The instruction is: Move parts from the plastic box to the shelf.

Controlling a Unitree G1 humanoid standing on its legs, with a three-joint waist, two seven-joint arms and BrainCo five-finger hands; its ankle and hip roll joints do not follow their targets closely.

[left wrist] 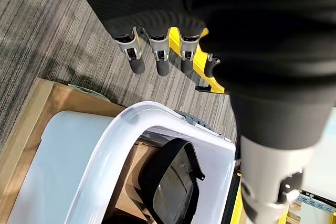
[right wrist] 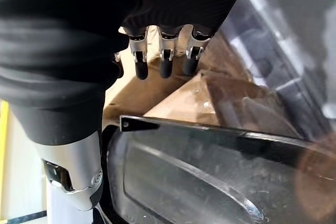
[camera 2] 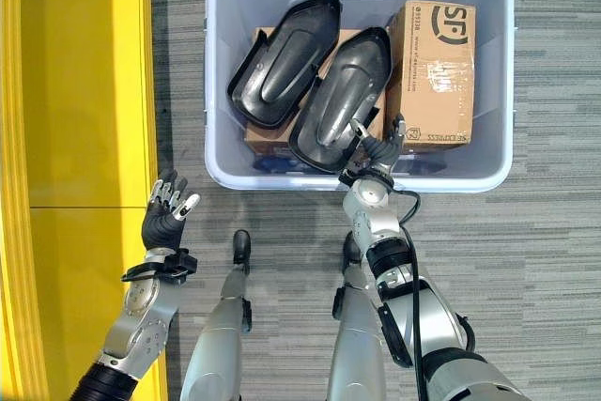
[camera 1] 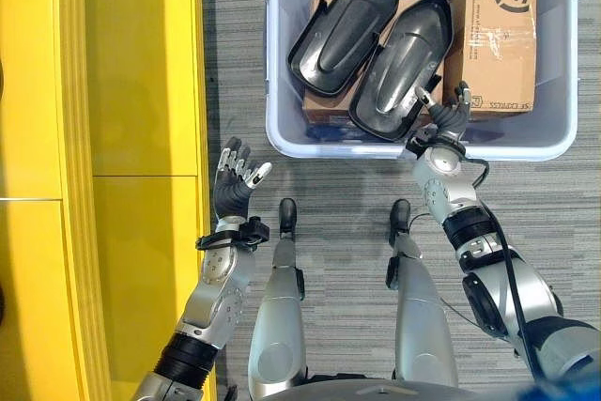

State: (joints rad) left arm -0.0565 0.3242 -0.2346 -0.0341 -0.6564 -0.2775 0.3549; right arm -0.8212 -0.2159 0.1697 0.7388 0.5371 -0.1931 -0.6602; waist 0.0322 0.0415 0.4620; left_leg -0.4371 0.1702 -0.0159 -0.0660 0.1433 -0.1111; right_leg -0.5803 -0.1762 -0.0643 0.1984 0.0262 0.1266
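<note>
A pale blue plastic box sits on the grey striped carpet at twelve o'clock in the head views. Inside it lie two black moulded shell parts side by side, both tilted toward one o'clock: the left black part and the right black part. They rest on a brown cardboard carton beneath them, and a taped cardboard parcel lies just beside them at three o'clock within the box.

The right hand reaches over the box's near wall, at six o'clock of the box. Its fingers are relaxed and spread, grasping nothing, with the tips just at the lower end of the right black part and the near corner of the parcel. In the right wrist view the straight fingers hang above the part's black rim, apart from it.

The left hand is raised at nine o'clock of the scene, near the edge of the yellow shelf, fingers open and empty. Both parts lie in the box.
</note>
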